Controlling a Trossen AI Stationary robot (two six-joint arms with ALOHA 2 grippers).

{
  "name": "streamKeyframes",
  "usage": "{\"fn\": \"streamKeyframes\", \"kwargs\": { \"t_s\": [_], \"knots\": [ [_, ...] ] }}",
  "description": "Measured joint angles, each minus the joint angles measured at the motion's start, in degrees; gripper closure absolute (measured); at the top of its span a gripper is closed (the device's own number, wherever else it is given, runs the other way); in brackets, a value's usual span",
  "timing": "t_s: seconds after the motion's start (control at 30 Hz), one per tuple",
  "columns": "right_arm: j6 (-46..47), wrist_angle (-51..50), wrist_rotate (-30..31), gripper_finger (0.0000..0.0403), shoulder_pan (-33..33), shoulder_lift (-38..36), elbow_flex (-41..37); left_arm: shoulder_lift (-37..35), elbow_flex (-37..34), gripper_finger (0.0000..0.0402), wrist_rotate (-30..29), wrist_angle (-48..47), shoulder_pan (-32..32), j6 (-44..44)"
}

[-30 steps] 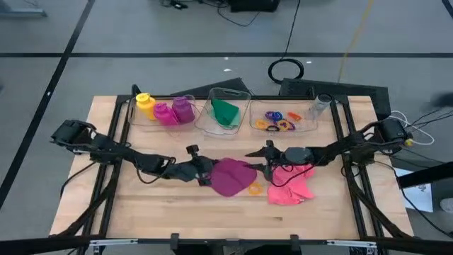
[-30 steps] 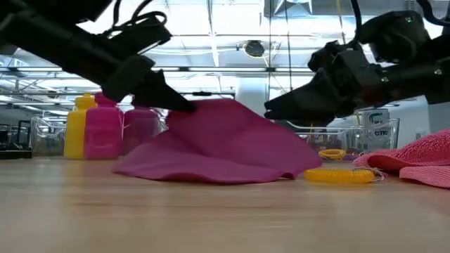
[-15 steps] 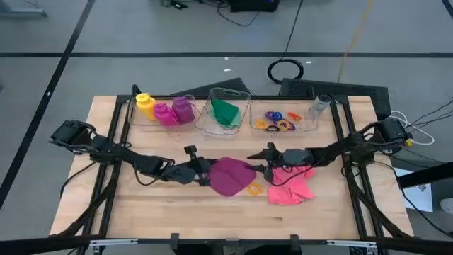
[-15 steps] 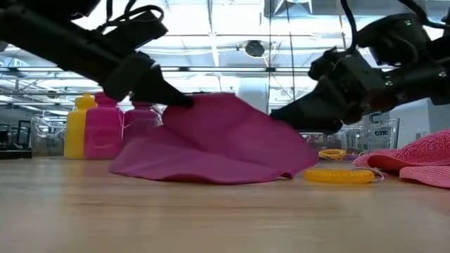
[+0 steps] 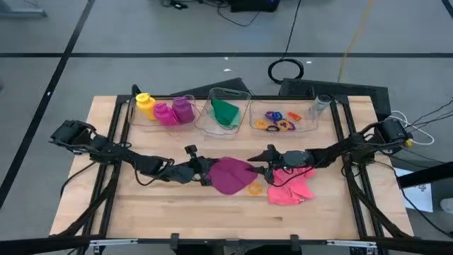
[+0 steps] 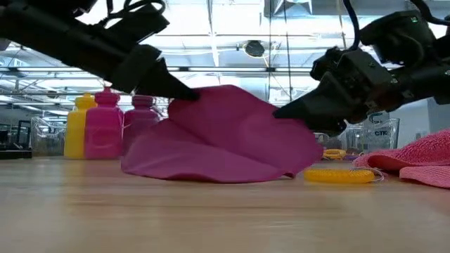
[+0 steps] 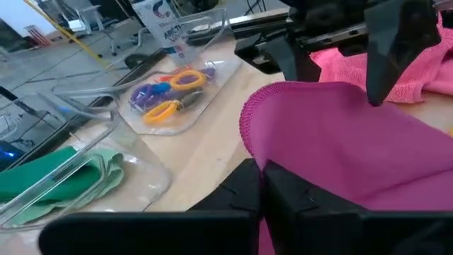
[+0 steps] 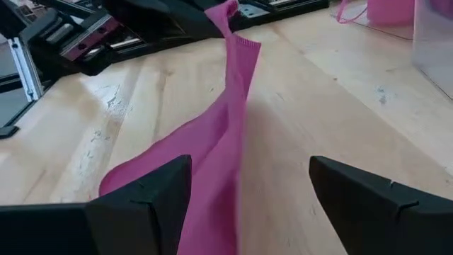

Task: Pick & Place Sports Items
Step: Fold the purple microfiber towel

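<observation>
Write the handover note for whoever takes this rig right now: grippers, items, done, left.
Left gripper: shut on the magenta cloth, lifting its edge at table centre.
Right gripper: open, at the cloth's other side.
Done: three bottles in the left bin, green cloth in the middle bin, rings in the right bin.
Left: magenta cloth, pink cloth and one yellow ring, all on the table.
</observation>
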Motion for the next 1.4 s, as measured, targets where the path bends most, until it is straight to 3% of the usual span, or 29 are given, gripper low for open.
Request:
{"fn": "streamKeyframes", "kwargs": {
  "t_s": [0.27,0.43,0.83,1.03,1.27,1.4],
  "knots": [
    [1.7,-4.42,0.1,0.0209,-0.02,0.0,1.56,0.0,0.0,0.0401,-1.07,0.01,0.1,-0.24],
    [2.29,-8.37,-0.07,0.0266,-0.02,1.73,4.92,0.0,0.0,0.0401,-1.18,-0.57,0.64,-1.48],
    [-0.51,-6.95,-1.56,0.0398,0.49,8.79,11.52,0.0,-0.42,0.0401,-2.41,-4.01,0.45,-1.22],
    [-4.76,-9.5,-0.95,0.0397,2.59,8.81,13.85,0.0,-4.52,0.0401,-2.51,-2.89,-0.66,1.39],
    [-8.91,-29.81,4.75,0.0402,4.96,8.81,22.51,0.0,-9.54,0.04,-2.77,5.08,-2.63,5.25],
    [-11.64,-34.62,6.44,0.0403,6.74,8.81,26.62,0.0,-9.77,0.0401,-0.9,8.09,-5.38,11.2]
  ]
}}
